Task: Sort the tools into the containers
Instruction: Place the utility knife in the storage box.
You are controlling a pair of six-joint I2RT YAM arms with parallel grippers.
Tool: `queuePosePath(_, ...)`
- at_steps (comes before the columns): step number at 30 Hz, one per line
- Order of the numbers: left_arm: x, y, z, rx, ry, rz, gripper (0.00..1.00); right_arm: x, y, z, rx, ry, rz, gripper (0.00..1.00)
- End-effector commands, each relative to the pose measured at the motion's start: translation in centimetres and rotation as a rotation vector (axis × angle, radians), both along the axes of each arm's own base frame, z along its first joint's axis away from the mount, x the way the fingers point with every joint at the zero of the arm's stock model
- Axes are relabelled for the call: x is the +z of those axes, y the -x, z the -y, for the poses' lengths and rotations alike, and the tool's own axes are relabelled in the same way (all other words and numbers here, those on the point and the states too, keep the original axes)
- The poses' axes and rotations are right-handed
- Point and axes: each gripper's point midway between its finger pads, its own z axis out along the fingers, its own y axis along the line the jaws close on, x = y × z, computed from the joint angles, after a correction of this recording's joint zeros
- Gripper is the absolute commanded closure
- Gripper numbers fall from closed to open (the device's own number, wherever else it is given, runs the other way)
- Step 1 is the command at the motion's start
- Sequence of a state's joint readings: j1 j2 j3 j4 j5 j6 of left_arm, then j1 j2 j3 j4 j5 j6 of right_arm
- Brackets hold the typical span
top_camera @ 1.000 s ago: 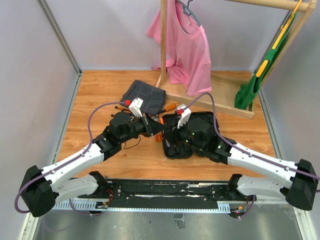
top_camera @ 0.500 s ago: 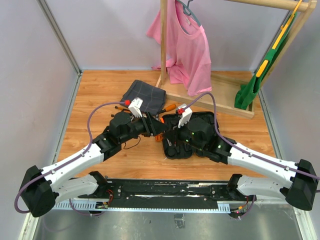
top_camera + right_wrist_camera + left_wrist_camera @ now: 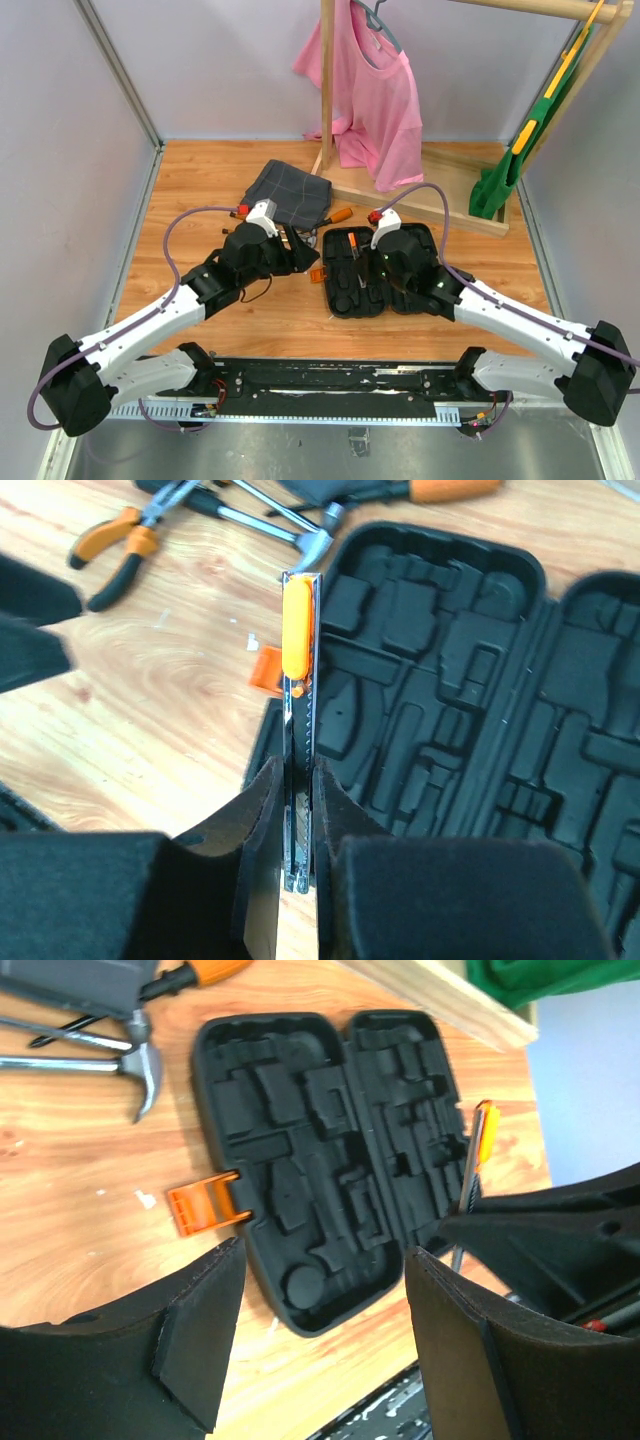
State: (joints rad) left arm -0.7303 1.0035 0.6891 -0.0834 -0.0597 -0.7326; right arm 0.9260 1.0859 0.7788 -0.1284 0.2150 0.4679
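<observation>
The black tool case (image 3: pixel 395 285) lies open in the middle of the table, its moulded recesses (image 3: pixel 330 1150) bare and its orange clasp (image 3: pixel 205 1208) sticking out at its left. My right gripper (image 3: pixel 297 780) is shut on a slim metal utility knife with an orange slider (image 3: pixel 298 630), held over the case's left half (image 3: pixel 480 680). My left gripper (image 3: pixel 325 1340) stands open with nothing in it, left of the case (image 3: pixel 300 252). A hammer (image 3: pixel 140 1055), pliers (image 3: pixel 120 545) and an orange-handled screwdriver (image 3: pixel 340 214) lie on the wood behind the case.
A dark grey checked cloth (image 3: pixel 290 192) lies behind the left arm, partly over the tools. A wooden clothes rack base (image 3: pixel 420 205) crosses the back right, with a pink shirt (image 3: pixel 375 100) and a green garment (image 3: pixel 510 165) hanging above it.
My left gripper has opened and drawn back to the left, away from the case. The right gripper keeps the knife and has shifted right, uncovering the case's left half.
</observation>
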Motion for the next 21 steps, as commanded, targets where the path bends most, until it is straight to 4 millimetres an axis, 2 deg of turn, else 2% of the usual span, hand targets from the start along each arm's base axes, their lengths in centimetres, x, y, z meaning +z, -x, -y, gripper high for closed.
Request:
queuePosePath(1,-2.0,-0.4,-2.3,0.077,-0.098,-0.028,0.31,-3.1,-0.7,2.2,-0.062,-0.005,-0.111,1.00)
queuePosePath(9,-4.0,0.0,-3.0,0.106,-0.122,-0.072,0.31,-5.8,-2.9,6.4,-0.267,0.075,-0.188,1.00)
queuePosePath(16,-6.7,0.7,-4.1,0.135,-0.159,-0.128,0.31,-8.2,-3.4,6.3,-0.263,0.234,-0.292,0.99)
queuePosePath(21,-7.6,1.2,-4.4,0.135,-0.163,-0.144,0.31,-9.2,-3.8,6.0,-0.260,0.271,-0.329,0.99)
